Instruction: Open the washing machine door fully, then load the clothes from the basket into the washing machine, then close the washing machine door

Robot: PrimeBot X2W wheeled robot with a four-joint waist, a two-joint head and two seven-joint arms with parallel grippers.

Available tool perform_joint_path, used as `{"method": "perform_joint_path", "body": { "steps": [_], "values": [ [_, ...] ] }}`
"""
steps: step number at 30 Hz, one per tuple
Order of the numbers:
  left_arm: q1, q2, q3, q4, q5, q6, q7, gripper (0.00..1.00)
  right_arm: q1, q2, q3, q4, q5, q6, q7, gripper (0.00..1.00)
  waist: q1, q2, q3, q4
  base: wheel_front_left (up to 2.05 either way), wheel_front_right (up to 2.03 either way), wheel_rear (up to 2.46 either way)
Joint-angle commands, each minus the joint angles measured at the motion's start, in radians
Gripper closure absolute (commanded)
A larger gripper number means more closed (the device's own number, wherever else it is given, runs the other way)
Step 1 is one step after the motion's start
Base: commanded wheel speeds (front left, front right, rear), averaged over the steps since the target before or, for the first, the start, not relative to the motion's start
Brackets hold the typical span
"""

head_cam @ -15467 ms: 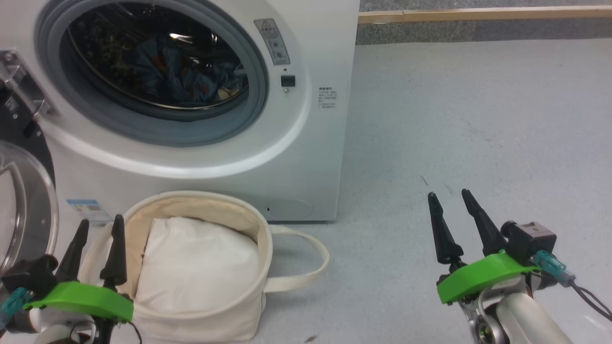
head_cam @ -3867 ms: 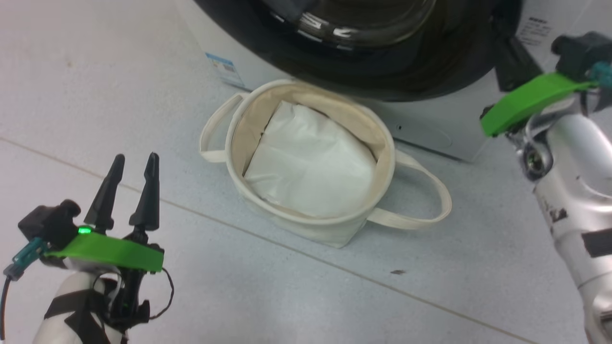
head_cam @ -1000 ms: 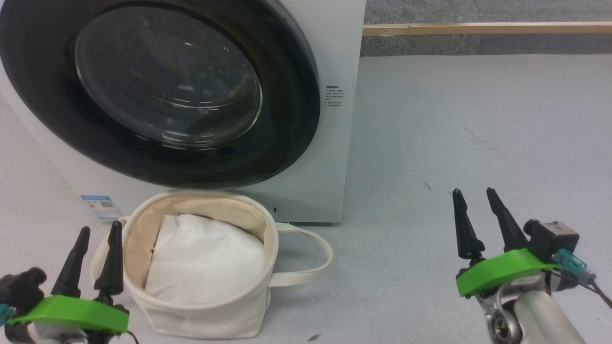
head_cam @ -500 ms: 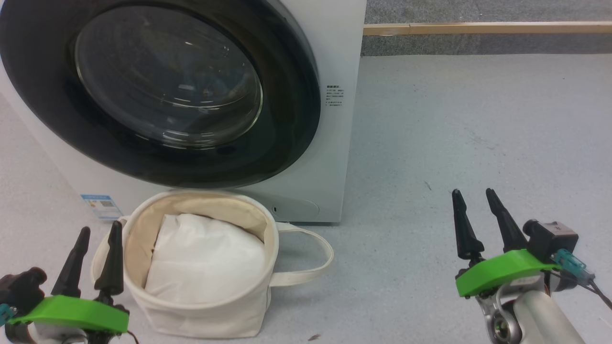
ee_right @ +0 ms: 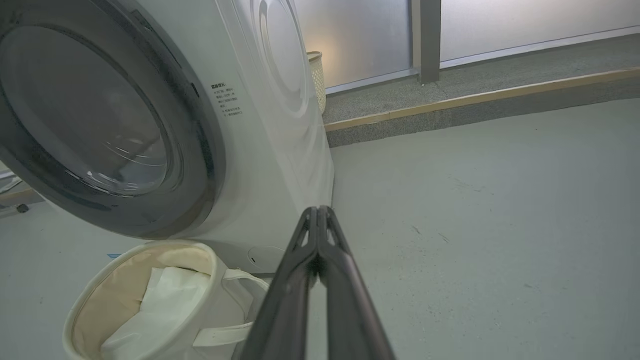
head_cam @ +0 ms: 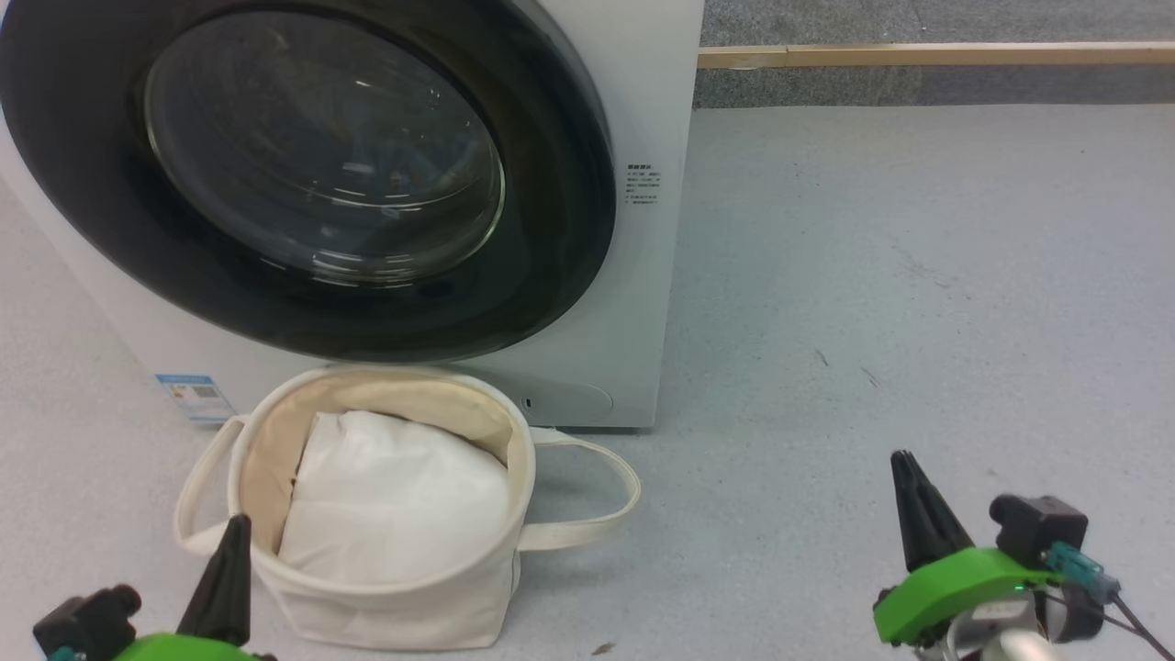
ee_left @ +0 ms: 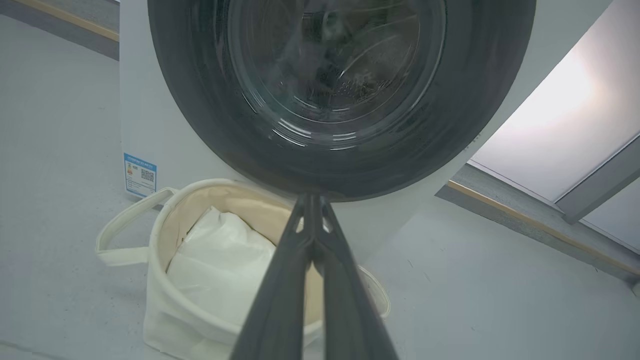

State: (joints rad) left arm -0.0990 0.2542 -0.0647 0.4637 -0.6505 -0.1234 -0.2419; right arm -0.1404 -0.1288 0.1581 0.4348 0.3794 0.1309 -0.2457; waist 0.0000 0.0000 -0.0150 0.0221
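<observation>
Grey speckled floor (head_cam: 872,275) spreads right of the washing machine (head_cam: 643,303), whose washing machine door (head_cam: 551,229) sits shut against its front, with dim bluish fabric, probably the clothes (head_cam: 395,184), behind the glass, and the basket (head_cam: 386,615) at its foot with white padding (head_cam: 395,496) inside. You have both grippers pinched shut on nothing: the left gripper (head_cam: 237,528) beside the basket, below the door and nearer it, the right gripper (head_cam: 907,464) well off the machine's right side. A blue label (head_cam: 193,397) with a QR code at the machine's lower left and small print (head_cam: 643,186) right of the door are too small to read.
</observation>
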Motion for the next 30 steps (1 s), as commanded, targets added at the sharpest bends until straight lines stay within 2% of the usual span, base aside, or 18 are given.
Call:
{"method": "perform_joint_path", "body": {
  "steps": [1,4,9,30],
  "values": [
    [-0.044,0.019,0.015,-0.031,-0.022,0.000,0.005,1.00,-0.045,-0.002,-0.010,-0.035,0.027,0.000,0.009,1.00,0.0006,0.0000,0.000,0.000,0.00,0.00,0.00],
    [-0.041,0.013,0.019,-0.037,-0.045,0.000,0.014,1.00,-0.042,0.000,-0.017,-0.040,0.057,0.000,0.018,1.00,0.0023,0.0000,-0.001,-0.001,0.00,0.00,0.00],
    [-0.040,0.004,0.025,-0.045,-0.084,-0.001,0.028,1.00,-0.039,0.004,-0.027,-0.046,0.107,0.000,0.032,1.00,0.0002,0.0000,0.001,-0.002,0.00,0.00,0.00],
    [-0.035,-0.034,0.053,-0.077,-0.246,-0.002,0.089,1.00,-0.026,0.018,-0.072,-0.072,0.315,0.000,0.093,1.00,0.0000,0.0000,0.005,-0.006,0.00,0.00,0.00]
  ]
}}
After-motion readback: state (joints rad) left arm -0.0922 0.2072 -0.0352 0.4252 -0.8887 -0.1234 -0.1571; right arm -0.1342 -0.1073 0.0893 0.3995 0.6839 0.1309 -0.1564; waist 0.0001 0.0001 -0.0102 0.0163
